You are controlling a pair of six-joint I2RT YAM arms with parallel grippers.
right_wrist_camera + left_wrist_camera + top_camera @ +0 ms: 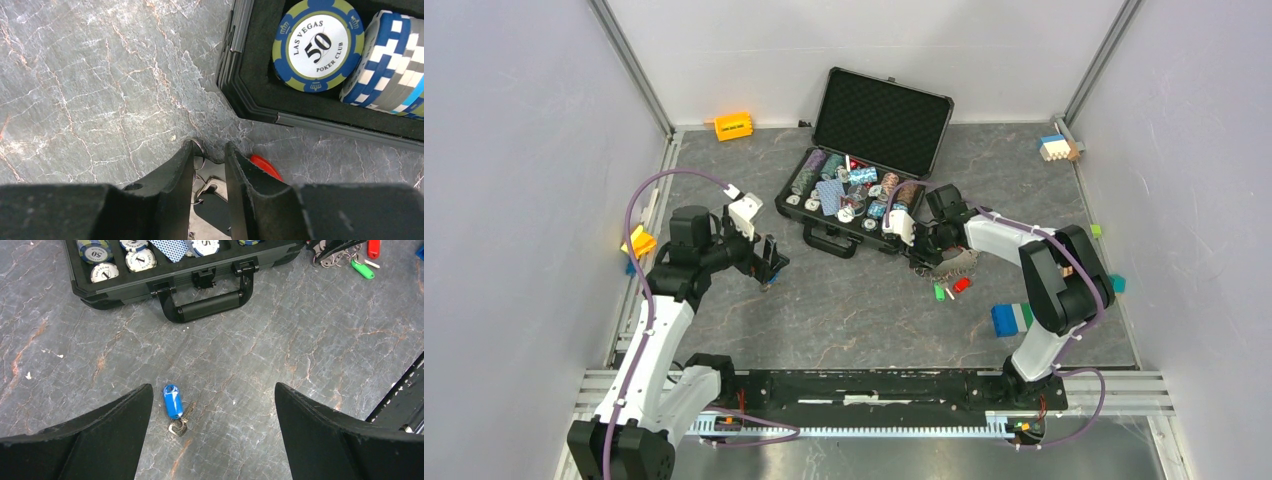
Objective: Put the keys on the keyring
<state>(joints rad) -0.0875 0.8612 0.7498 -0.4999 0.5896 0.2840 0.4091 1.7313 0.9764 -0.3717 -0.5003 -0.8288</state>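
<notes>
A blue fob with a metal clasp lies flat on the grey table between the wide-open fingers of my left gripper (212, 390), closer to the left finger. In the top view that gripper (766, 262) hovers left of the case. My right gripper (209, 145) is down at the bunch of keys (948, 264) by the case's corner. Its jaws stand narrow with a gap. The keyring's thin metal ring (198, 150) rests against the left finger's tip, and its red fob (265, 166) peeks out behind the right finger. A green-capped key (940, 292) lies beside the red fob (961, 285).
An open black case (869, 215) of poker chips stands at the middle back, its handle (207, 305) facing me. A blue and green block (1012, 318) sits near the right arm. An orange block (733, 125) and a white block (1057, 148) lie at the back.
</notes>
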